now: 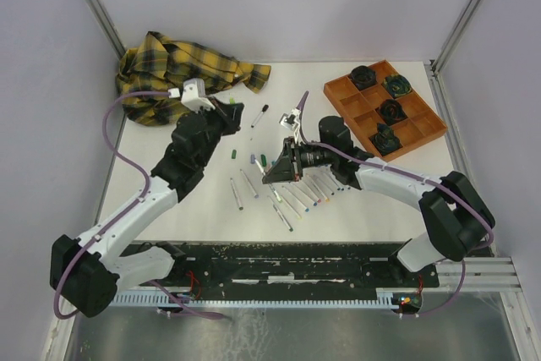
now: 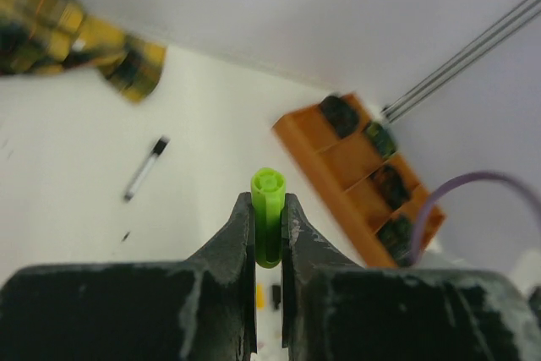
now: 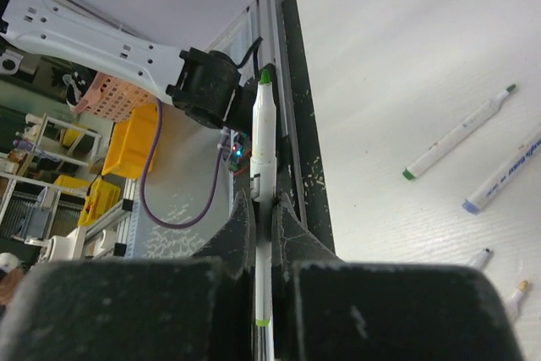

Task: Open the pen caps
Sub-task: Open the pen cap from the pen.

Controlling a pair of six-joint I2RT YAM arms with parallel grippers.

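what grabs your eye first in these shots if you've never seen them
The bright green pen cap pinched in the left gripper, and the white pen clamped in the right gripper. Next, the yellow plaid cloth in the far left corner and the orange tray at far right.

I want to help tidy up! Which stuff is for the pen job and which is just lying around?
For the job: green cap in the left jaws, white pen in the right jaws, loose pens.
Lying about: plaid cloth, orange tray.

Smooth plastic cap (image 2: 269, 200), woven cloth (image 1: 169, 65)
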